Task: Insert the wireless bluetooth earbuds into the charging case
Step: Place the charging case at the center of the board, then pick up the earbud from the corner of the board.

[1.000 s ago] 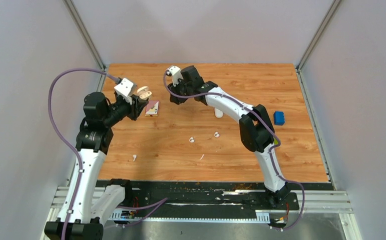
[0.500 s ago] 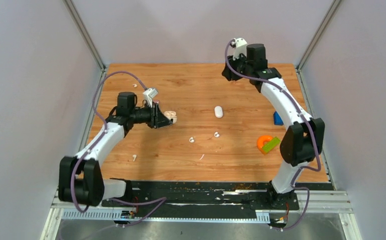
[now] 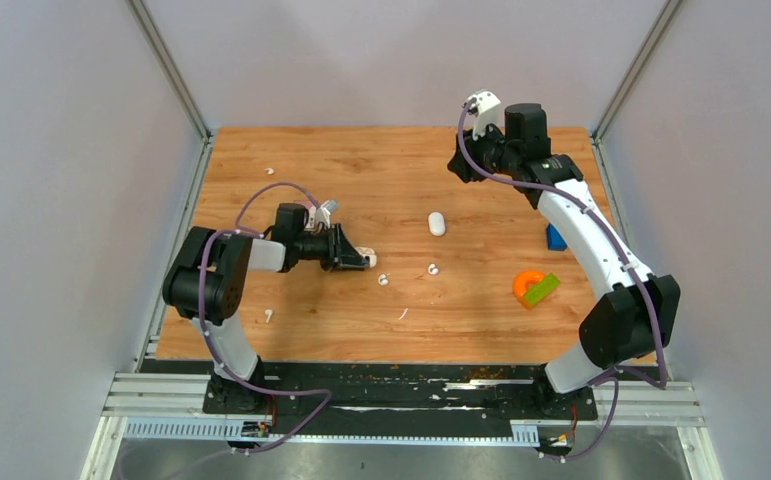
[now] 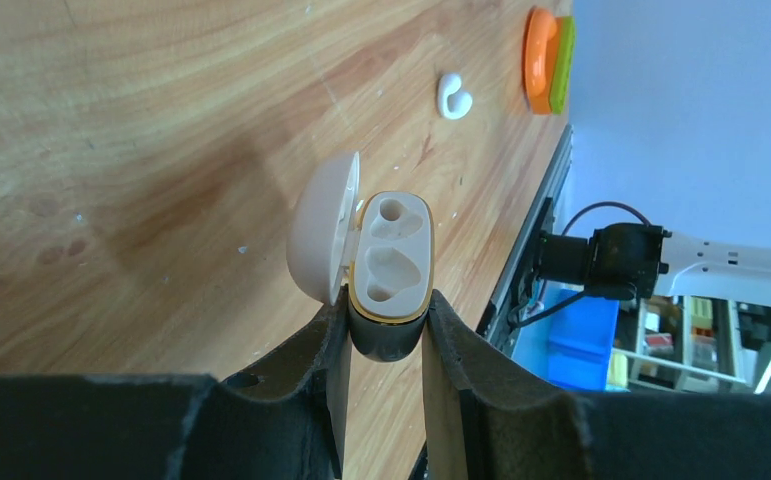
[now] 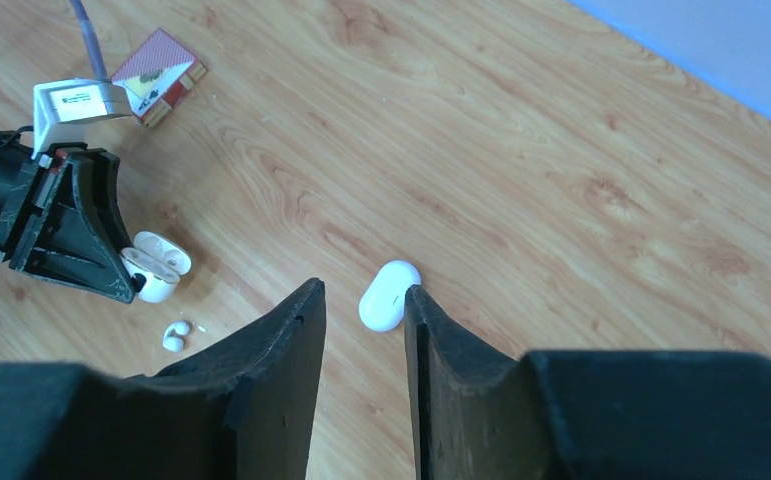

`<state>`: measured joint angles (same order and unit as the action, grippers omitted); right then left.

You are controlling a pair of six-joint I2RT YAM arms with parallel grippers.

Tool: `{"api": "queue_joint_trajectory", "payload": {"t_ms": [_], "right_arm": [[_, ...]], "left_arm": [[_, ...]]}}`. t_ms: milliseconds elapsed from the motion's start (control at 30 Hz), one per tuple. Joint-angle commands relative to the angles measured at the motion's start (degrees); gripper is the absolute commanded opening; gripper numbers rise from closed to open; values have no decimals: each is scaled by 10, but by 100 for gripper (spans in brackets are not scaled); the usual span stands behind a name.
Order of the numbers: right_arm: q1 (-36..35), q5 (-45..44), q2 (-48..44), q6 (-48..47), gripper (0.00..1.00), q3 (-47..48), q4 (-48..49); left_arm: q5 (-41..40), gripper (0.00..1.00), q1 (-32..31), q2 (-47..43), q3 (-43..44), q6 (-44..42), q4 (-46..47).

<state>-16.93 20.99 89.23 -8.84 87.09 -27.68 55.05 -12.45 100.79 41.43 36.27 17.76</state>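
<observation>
The charging case (image 4: 391,262) is held lid-open between my left gripper's (image 4: 383,325) fingers, its two sockets empty. From above, the left gripper (image 3: 353,258) lies low over the table's middle left with the case (image 3: 365,261) at its tip. Several small white earbuds lie loose on the wood: one (image 3: 384,280) just right of the case, one (image 3: 432,268) further right, one (image 3: 268,315) near the left front. My right gripper (image 3: 460,166) hangs high at the back, open (image 5: 361,298) and holding nothing.
A closed white oval capsule (image 3: 437,223) lies mid-table, seen far below between the right fingers (image 5: 385,296). An orange-and-green object (image 3: 533,288) and a blue block (image 3: 556,237) sit at the right. A red card box (image 5: 161,85) lies behind the left gripper. A thin white sliver (image 3: 403,314) lies near the front.
My left gripper has carried the open case rightward and nearer, down beside an earbud. The right arm swung from the middle to the back right, and its jaws have spread a little.
</observation>
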Motion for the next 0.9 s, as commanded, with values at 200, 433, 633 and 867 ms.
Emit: {"api": "queue_joint_trajectory", "payload": {"t_ms": [200,433,633,867], "right_arm": [[11,1,-45,-8,36,-20,-11],[14,9,-44,-6,37,-5,-38],[20,14,-41,-19,37,38,-90],[26,-4,-61,-28,37,34,-91]], "left_arm": [[-27,36,-7,47,80,-46,-157],[-117,89,-4,32,192,-218,-494],[-175,100,5,8,345,-375,-697],[-507,100,38,64,582,-439,-662]]}}
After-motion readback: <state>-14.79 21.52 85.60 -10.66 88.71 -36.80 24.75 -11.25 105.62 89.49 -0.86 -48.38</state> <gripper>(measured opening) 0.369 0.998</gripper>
